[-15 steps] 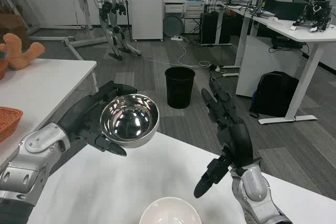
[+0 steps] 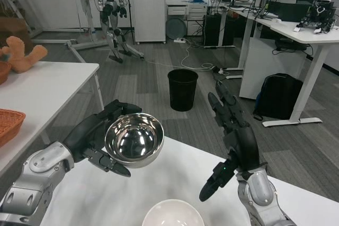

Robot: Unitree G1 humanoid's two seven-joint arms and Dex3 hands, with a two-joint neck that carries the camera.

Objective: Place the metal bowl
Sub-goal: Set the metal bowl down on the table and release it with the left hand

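Observation:
A shiny metal bowl (image 2: 134,139) hangs above the far edge of the white table (image 2: 175,170), tilted toward me. My left hand (image 2: 98,137) grips it from the left side, fingers wrapped around its rim and underside. My right hand (image 2: 233,136) is raised at the right of the bowl, apart from it, fingers spread and holding nothing. A white bowl (image 2: 172,214) sits on the table at the bottom edge of the view, partly cut off.
A second white table (image 2: 47,86) stands at the left with an orange basket (image 2: 9,123) and a plush toy (image 2: 21,54). A black bin (image 2: 183,89) is on the floor beyond. Desks and a black backpack (image 2: 278,96) stand at the right.
The whole picture has shifted slightly, so the camera has moved. The bowl and left hand sit a little lower and to the right. The right hand keeps its pose.

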